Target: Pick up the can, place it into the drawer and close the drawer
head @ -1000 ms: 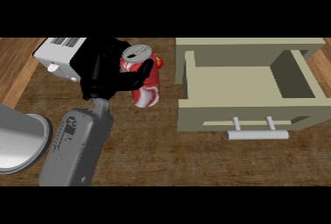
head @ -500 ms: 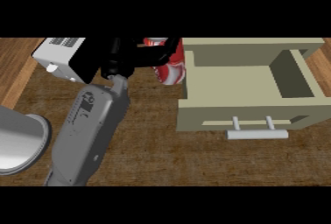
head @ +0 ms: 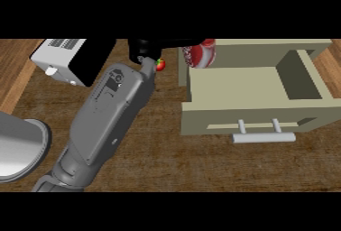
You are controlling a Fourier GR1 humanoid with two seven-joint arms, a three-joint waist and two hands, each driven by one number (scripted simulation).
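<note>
Fingers [head: 174, 44]: black, curled toward the right and closed against the left side of the can [head: 201, 53]. The view's upper edge cuts off part of them, so the full wrap isn't visible, but what shows reads as a grip on the can. No gap shows between fingers and can.

Left hand [head: 152, 47] is at the top of the view, on the end of the grey forearm [head: 110, 115], which runs diagonally up from the lower left.

Can: red and white, only its lower part in view, tilted. It's clear of the counter, over the rear left corner of the drawer [head: 248, 90] and overlapping the drawer's left wall. Can't tell if it touches the wall.

Drawer: beige, pulled open. The inside shows only a bare floor. The silver bar handle [head: 264, 137] on its front faces the lower edge of the view.

Around it:
- White box-shaped appliance [head: 58, 58] with a black face, upper left, just beside the hand. The forearm passes just to the right of its black side.
- Small red and green thing [head: 160, 64] right at the wrist, between the forearm and the drawer's left wall. Too small to identify.
- Rounded grey metal vessel [head: 20, 149] at the left edge, cut off by the frame and near the lower forearm.
- Wooden counter [head: 200, 167] under everything.

In the way: only the drawer's left wall sits between the can and the drawer floor.
</note>
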